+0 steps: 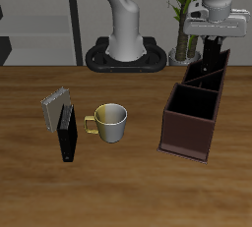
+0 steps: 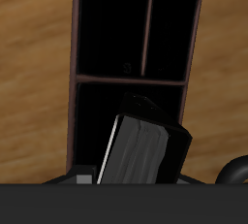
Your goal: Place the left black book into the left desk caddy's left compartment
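The gripper hangs above the far end of the left desk caddy, its fingers closed on the left black book, which points down into the caddy's opening. In the wrist view the left black book shows as a thin black hardcover with a pale edge, tilted a little, held just under the camera and over the black inside of the left desk caddy. Below it lies a section bounded by a reddish-brown divider, and beyond that divider a pair of narrower sections split by another wall. Whether the book's lower edge touches the caddy's floor cannot be told.

Elsewhere on the wooden table, well apart from the caddy, a second black book stands beside a grey striped book, the two touching. Just beside them sits a pale mug with a yellow handle. A potted plant stands behind the table, near the robot's base
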Tool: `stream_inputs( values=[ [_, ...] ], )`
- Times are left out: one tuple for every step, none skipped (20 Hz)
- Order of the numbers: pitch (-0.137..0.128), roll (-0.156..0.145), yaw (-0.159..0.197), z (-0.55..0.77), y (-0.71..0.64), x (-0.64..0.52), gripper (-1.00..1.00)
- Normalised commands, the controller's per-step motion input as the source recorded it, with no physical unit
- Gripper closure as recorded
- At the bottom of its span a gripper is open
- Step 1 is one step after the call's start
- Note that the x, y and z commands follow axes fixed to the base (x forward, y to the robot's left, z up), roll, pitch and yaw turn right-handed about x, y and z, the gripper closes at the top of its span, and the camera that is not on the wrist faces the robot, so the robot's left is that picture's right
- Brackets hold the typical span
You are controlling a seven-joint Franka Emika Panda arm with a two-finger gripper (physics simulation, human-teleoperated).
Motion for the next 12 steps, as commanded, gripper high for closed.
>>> stream_inputs(
  values=[
    [0.059,-0.009,-0.033,-0.19,0.05,0.09,1.00],
    [0.082,0.022,-0.049,-0.31,0.11,0.05,1.00],
    [0.000,0.000,0.000,0.04,-0.01,0.17,1.00],
    [0.078,0.082,0.028,-0.42,0.21,0.03,1.00],
    [0.046,-0.025,-0.028,-0.11,0.00,0.14,1.00],
    [-0.014,0.019,0.024,-0.26,0.14,0.08,1.00],
    [0.084,0.069,0.011,-0.30,0.04,0.17,1.00],
    [0.053,-0.070,0.013,-0.21,-0.06,0.22,1.00],
    [0.057,-0.042,-0.013,-0.29,-0.20,0.36,1.00],
    [0.037,-0.029,-0.030,-0.18,-0.12,0.24,1.00],
    [0.016,-0.050,0.031,-0.27,-0.12,0.23,1.00],
    [0.054,-0.045,-0.021,-0.37,-0.14,0.29,1.00]
  ],
)
